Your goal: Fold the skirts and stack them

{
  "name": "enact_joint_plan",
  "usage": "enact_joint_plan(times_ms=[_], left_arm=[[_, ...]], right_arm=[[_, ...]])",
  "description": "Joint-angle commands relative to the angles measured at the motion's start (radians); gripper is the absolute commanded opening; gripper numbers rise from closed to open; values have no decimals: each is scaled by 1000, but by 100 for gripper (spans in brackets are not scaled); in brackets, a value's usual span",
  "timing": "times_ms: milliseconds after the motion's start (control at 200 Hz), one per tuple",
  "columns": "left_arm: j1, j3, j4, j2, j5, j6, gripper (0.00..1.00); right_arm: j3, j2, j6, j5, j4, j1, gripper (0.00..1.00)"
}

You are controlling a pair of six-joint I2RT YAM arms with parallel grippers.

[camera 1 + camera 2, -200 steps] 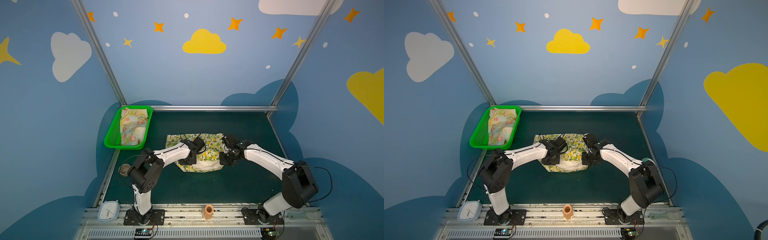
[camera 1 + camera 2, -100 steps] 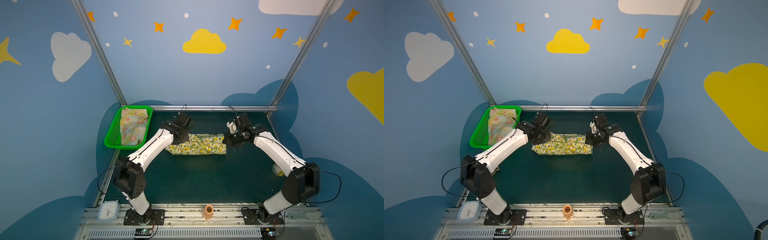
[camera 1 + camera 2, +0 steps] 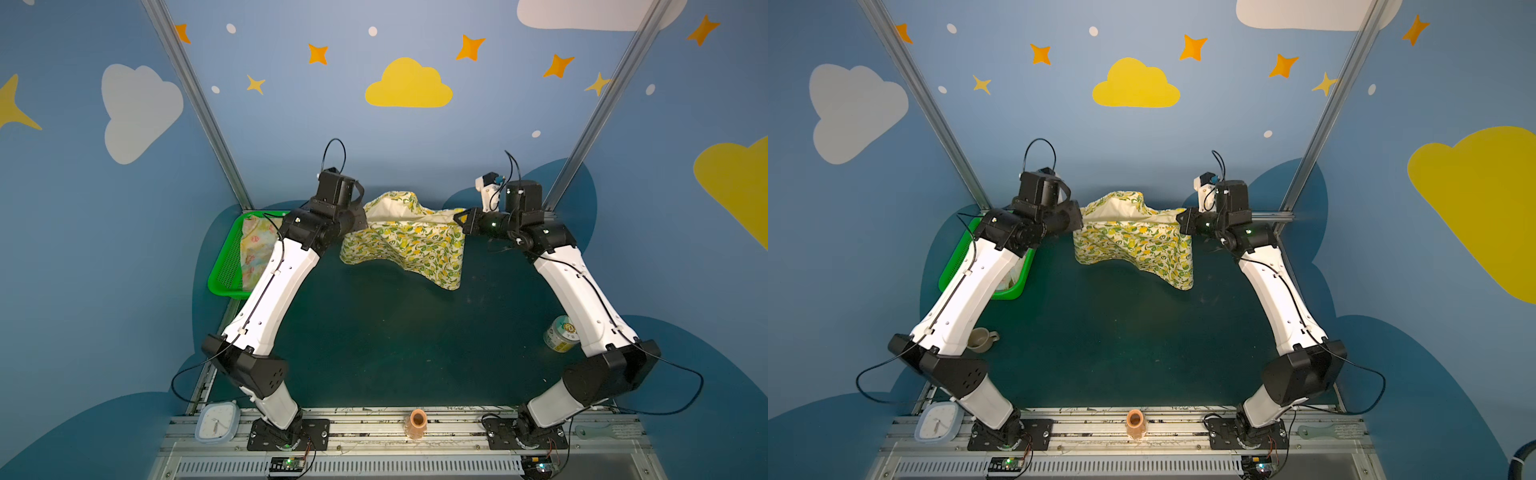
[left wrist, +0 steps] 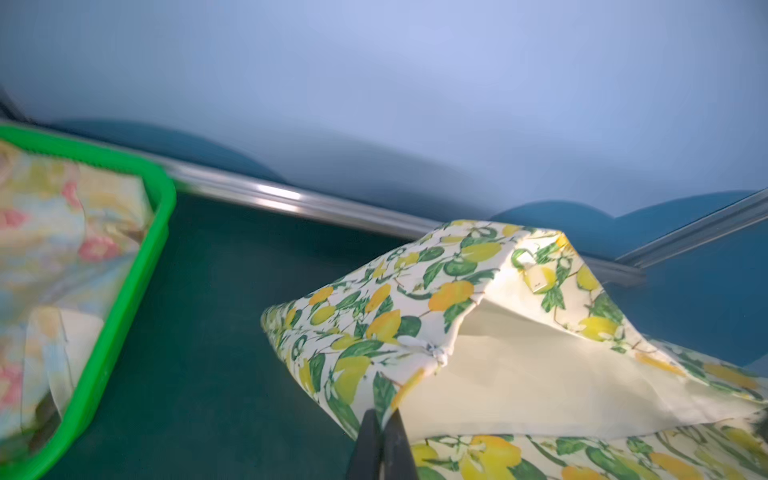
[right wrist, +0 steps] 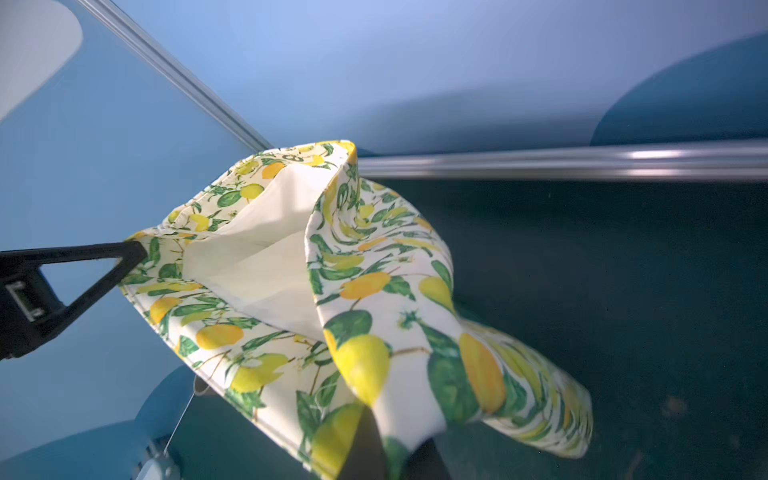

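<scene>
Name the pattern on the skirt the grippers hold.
Yellow lemons, green leaves on cream skirt; clearest in right wrist view.

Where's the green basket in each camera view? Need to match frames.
In a top view: green basket at left by the back wall, flowered skirt inside.
In a top view: same place, partly behind the left arm.
Left wrist: in view, apart from the lemon skirt.
Right wrist: not in it.
Shared landmark: lemon skirt, in all four.
</scene>
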Motion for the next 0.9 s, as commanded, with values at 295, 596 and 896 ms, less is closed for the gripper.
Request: enact_joint_plan(times_ms=[295,596,896], left_arm=[[-147,-990,229,-381,-37,-332,17],[-240,-1060,185,-431,45,-353,64],[-368,-986,260,-257,123,-280,64]], right_arm=[[-765,-248,110,118,115,172,0],[-809,-314,150,135,27,229,51],[-770,-268,135,225,-124,255,42]])
